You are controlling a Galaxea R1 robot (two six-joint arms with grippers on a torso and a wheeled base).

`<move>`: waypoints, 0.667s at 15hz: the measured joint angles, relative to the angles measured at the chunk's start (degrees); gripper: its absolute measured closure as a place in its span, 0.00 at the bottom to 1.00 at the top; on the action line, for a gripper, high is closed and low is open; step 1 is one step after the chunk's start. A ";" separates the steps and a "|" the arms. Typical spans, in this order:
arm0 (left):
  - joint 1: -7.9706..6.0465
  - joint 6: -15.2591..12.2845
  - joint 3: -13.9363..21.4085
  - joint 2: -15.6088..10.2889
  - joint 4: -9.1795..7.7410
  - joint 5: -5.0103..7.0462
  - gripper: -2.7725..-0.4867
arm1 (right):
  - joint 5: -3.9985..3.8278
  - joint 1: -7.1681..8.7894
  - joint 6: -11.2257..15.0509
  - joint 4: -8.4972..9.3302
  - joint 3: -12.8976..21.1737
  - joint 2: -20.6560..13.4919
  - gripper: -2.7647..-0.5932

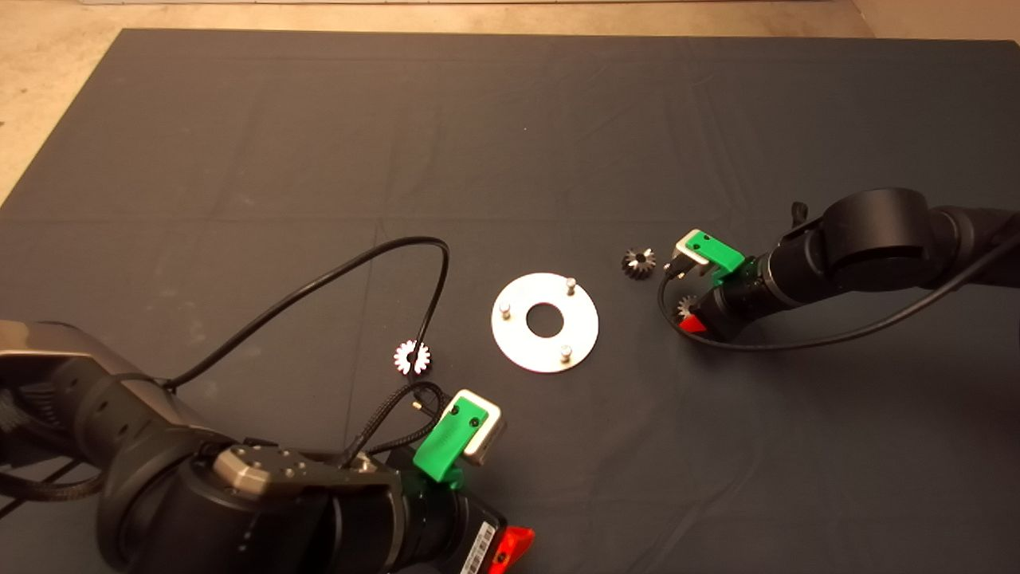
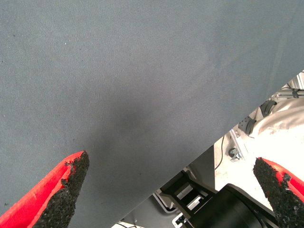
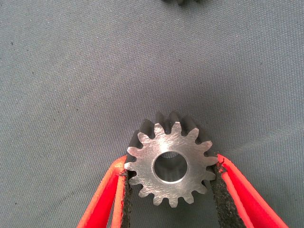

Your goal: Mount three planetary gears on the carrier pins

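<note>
Right tool [image 3: 170, 190] clamps a planetary gear [image 3: 169, 160] — pads pressed on its teeth, right of the disc [image 1: 544, 322].
Disc mid-worktop with three bare carrier pins [image 1: 570, 284]; a second gear [image 1: 638, 263] just beside it, a third [image 1: 412, 357] left — left tool [image 2: 168, 183] spread wide at the near edge.

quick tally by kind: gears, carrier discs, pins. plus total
Planetary gears: 3: one beside the cable, one right of the disc, one between the right hand's pads
Carrier disc: 1
Carrier pins: 3, all bare
Total: 7
</note>
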 joint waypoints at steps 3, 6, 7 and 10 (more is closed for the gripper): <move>0.00 0.00 0.00 0.00 0.15 0.00 0.12 | -0.28 -0.19 -0.11 0.06 2.20 -0.17 0.84; 0.00 0.00 0.00 0.00 0.15 0.00 0.12 | -0.46 -0.13 -0.13 0.04 4.27 -0.25 0.85; 0.00 0.00 0.00 0.00 0.15 0.02 0.12 | -0.52 -0.11 -0.13 0.04 5.51 -0.42 0.85; 0.00 0.00 0.00 0.02 0.17 -0.01 0.12 | -1.59 0.49 -0.15 0.06 10.14 -0.62 0.85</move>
